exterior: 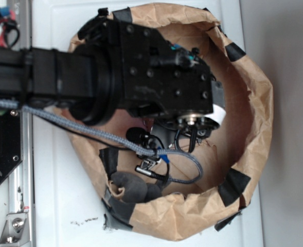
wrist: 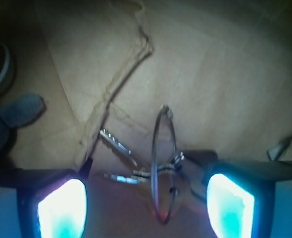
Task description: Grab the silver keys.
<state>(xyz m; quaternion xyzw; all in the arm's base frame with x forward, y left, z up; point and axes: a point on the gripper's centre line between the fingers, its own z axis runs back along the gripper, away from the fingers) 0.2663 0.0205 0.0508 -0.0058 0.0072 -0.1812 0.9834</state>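
The silver keys lie on brown paper in the wrist view, fanned on a large wire ring, with one dark-headed key toward the right. My gripper is open right over them. Its two glowing fingertips stand either side of the bunch, and the ring sits between them, nearer the right one. Neither finger visibly touches the keys. In the exterior view the black arm hangs over the bag and hides the fingers. A small silvery piece shows below the arm; I cannot tell whether it is the keys.
A crumpled brown paper bag patched with black tape forms a raised wall all round. A grey plush toy lies at the bag's lower left, seen also as the plush toy left of the fingers. A braided cable loops under the arm.
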